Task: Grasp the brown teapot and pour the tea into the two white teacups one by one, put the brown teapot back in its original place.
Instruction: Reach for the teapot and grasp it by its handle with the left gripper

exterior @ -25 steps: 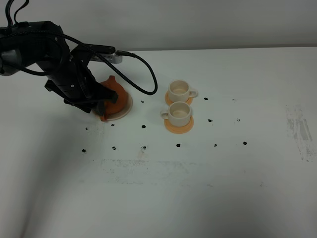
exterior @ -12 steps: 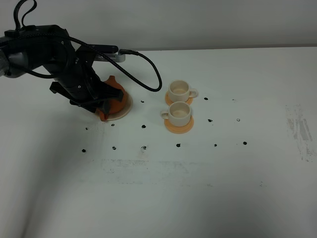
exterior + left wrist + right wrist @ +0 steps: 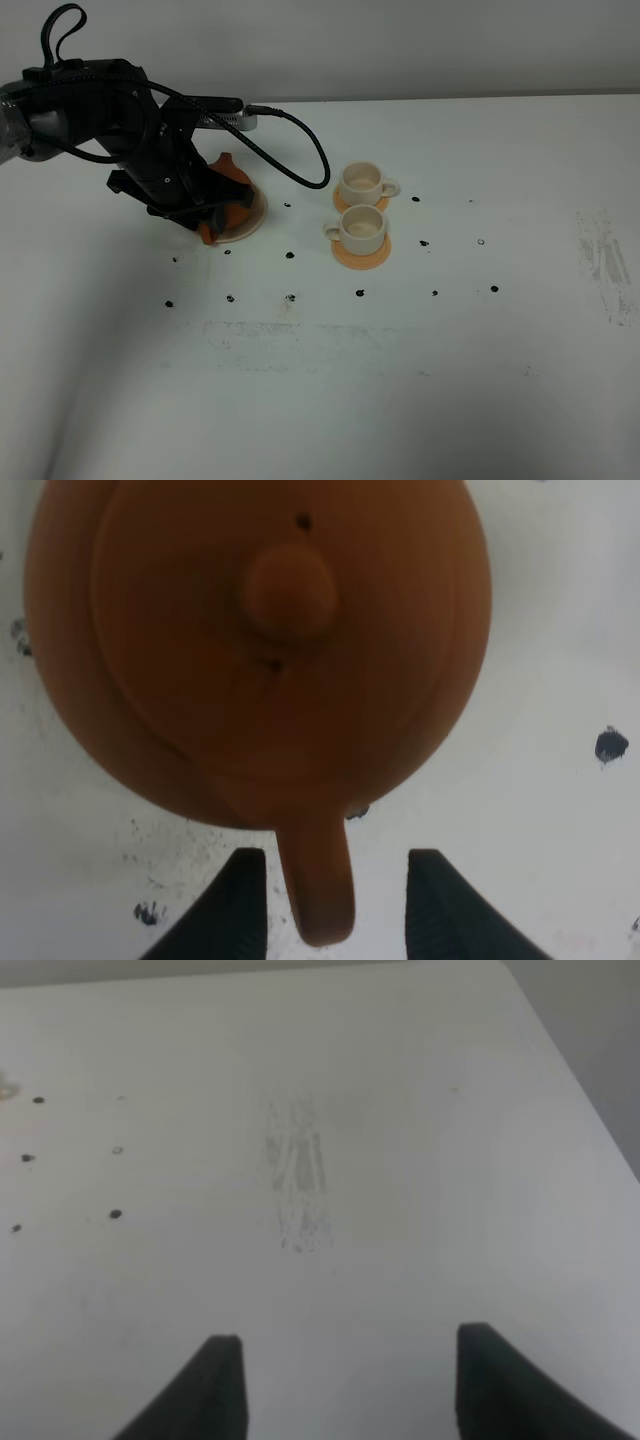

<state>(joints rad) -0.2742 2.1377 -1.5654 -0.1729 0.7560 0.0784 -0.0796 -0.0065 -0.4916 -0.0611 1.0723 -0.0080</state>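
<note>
Handle alignment. I had my left hand (image 3: 337,882) open and empty, fingers astride but clear of the stick handle (image 3: 316,875) of the round reddish-brown clay teapot (image 3: 234,190). The teapot sat on its flat beige saucer (image 3: 256,216), handle toward 7 o'clock.

Teapot (image 3: 260,680) red-brown; cups (image 3: 362,182) (image 3: 360,229) cream-white, coasters (image 3: 362,257) orange; table (image 3: 450,350) white w/ black dots (image 3: 291,255).
</note>
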